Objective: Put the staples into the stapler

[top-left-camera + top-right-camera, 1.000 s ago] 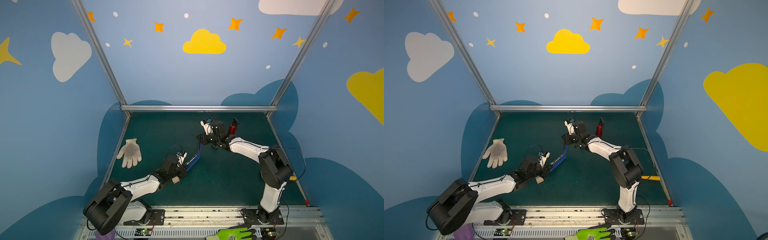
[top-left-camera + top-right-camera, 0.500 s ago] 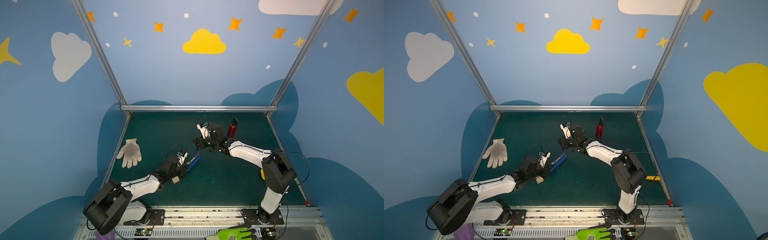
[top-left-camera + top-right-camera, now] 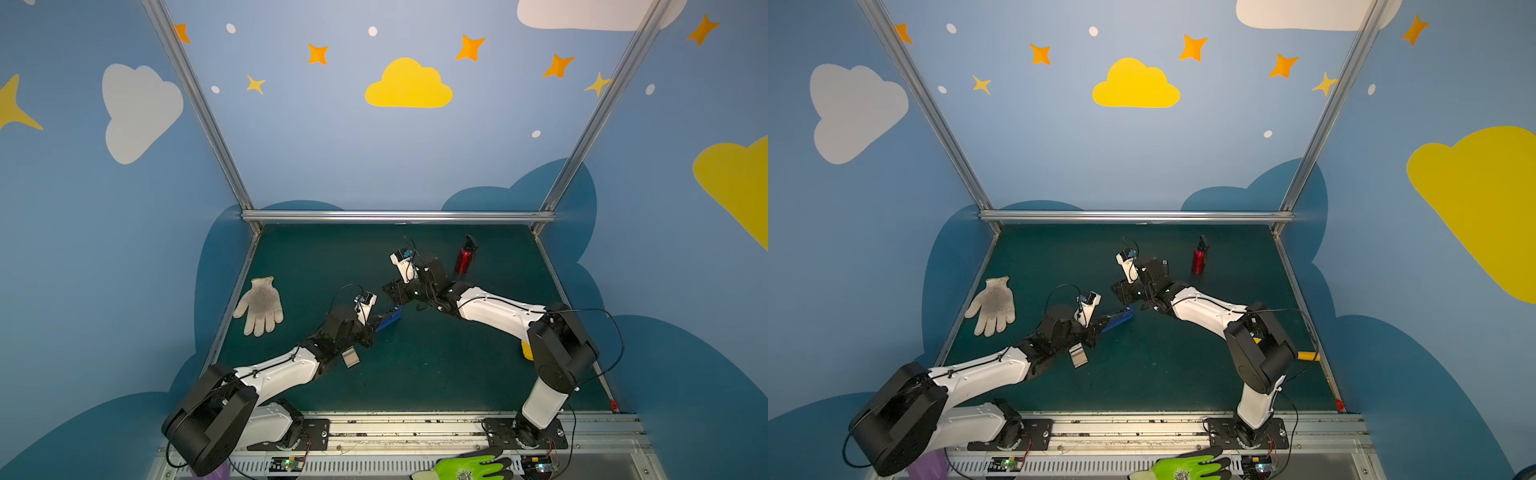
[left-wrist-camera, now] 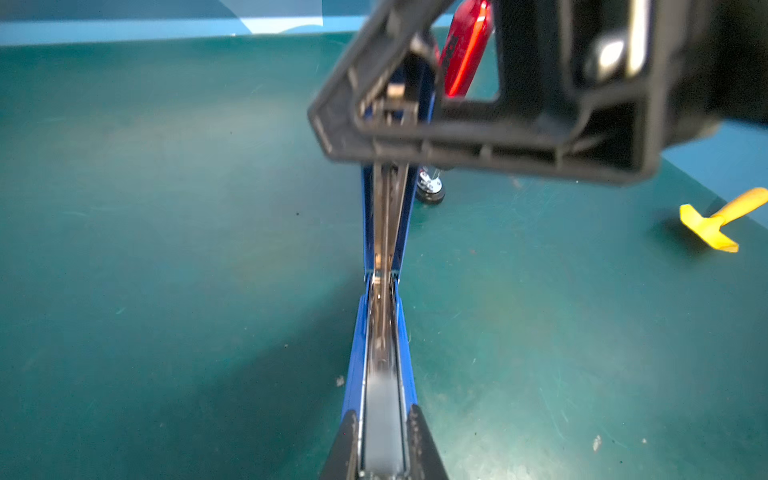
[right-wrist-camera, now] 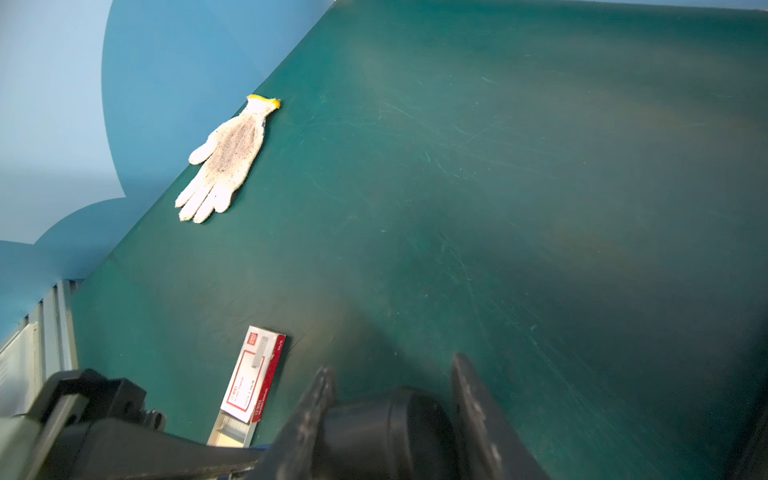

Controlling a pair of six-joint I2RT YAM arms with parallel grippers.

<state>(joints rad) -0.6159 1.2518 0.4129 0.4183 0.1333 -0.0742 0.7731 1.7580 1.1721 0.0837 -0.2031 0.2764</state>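
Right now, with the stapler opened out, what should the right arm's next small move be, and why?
Probably back the right end effector off the stapler and swing it toward the staples. The stapler lies opened out with its channel exposed, its near end clamped in the left end effector; the right one's jaws stand apart, and the box's tray is slid partly out.

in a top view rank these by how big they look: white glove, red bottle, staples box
1. white glove, clearly largest
2. red bottle
3. staples box, smallest as seen, though the left arm hides part of it
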